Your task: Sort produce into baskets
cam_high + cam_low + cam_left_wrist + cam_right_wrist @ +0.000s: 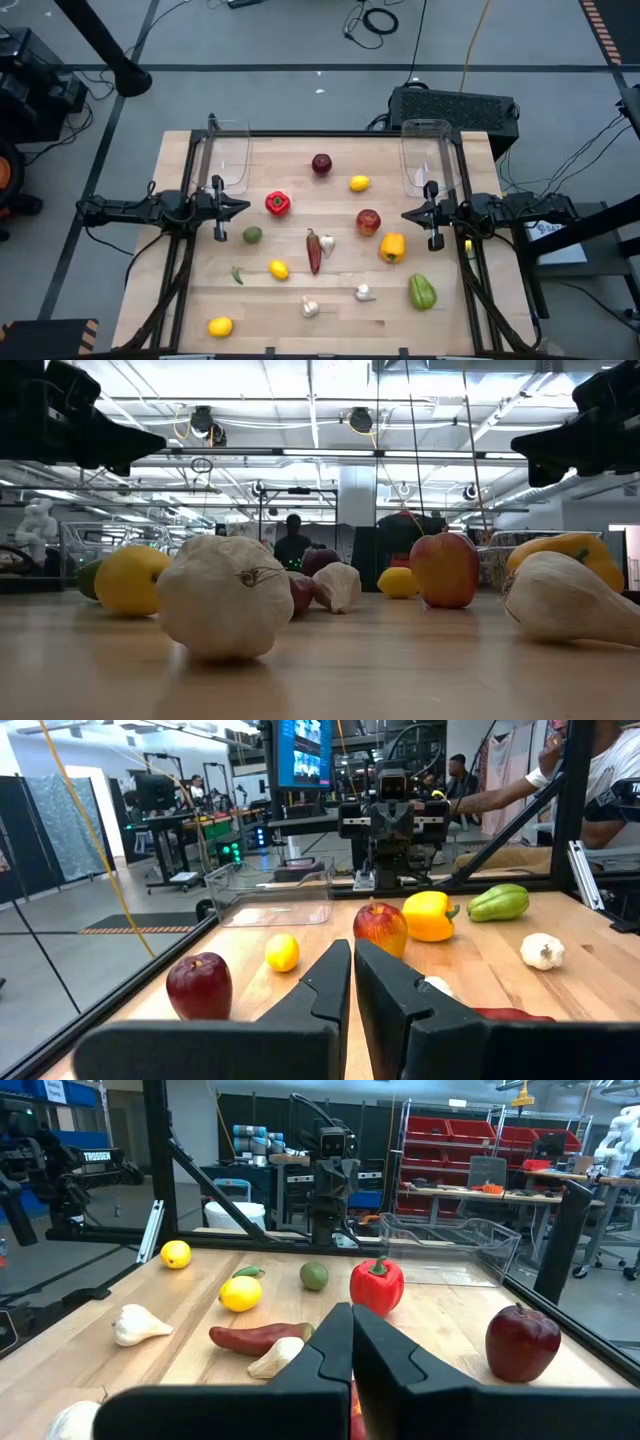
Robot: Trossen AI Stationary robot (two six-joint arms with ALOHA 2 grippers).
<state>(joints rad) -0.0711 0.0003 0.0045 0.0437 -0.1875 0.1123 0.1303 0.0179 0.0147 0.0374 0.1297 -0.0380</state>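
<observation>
Both shut: left tool (243, 207), right tool (408, 215), flanking scattered glossy produce (278, 204) on pale wooden counter (180, 310); clear bins (228, 160) empty.

On the pale wood-grain tabletop (180, 290), a yellow lemon (220, 326) is lying near the front left corner, a green pepper (422, 292) toward the right edge, a dark red apple (321, 164) near the back edge, and white garlic (311, 308) toward the front.

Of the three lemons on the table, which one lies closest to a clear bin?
The lemon beside the dark red apple, just left of the right-hand bin. The other two lemons lie far down the table.
</observation>
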